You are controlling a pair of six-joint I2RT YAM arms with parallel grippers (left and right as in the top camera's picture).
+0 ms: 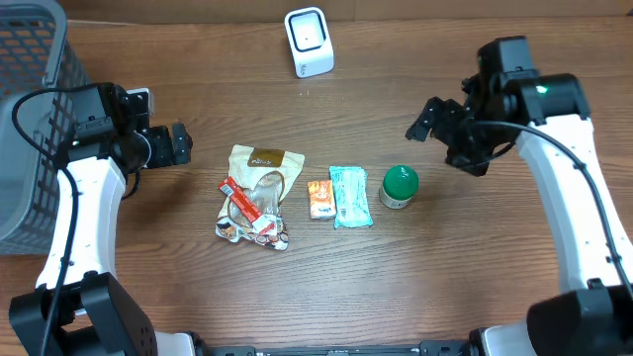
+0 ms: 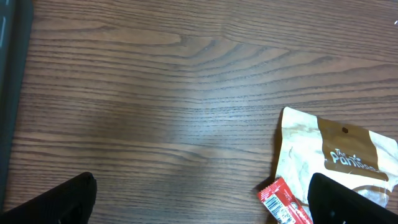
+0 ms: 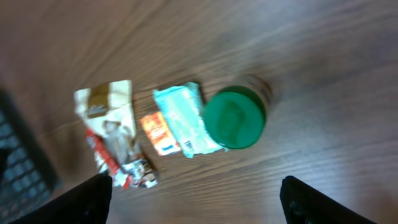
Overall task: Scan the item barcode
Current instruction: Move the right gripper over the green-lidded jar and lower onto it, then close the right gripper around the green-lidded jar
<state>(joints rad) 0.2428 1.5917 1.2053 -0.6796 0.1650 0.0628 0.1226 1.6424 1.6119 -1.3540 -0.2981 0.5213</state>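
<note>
Wood-grain desk (image 1: 326,297), white scanner (image 1: 309,42) at the 12 o'clock edge, grey mesh basket (image 1: 30,119) off at 9 o'clock. A row of items lies mid-desk. A tan pouch (image 1: 259,173) overlapped by a red wrapper (image 1: 240,201) is at the 9 o'clock end. Then come an orange packet (image 1: 320,199), a teal pack (image 1: 349,196) and a green-lidded jar (image 1: 400,186) at the 3 o'clock end.

My call is that the jar is your item: the right wrist view looks down on its lid, and your right claw (image 3: 196,196) hangs above the desk at about 2 o'clock of it. Its jaws are spread with nothing between them. The left claw (image 1: 180,144) is fully spread and empty too, at 9 o'clock of the pouch and clear of it.

Things to watch:
- The jar is round. If you close off-centre it probably squirts out or tips and rolls.
- The teal pack lies just beside the jar at its 9 o'clock. A finger coming down on that side could pinch or drag it along.
- The jar's barcode shows in no view. It's likely on the jar wall, so you may show the scanner a blank face.
- The right wrist view is blurred, so don't trust it for fine alignment.
</note>
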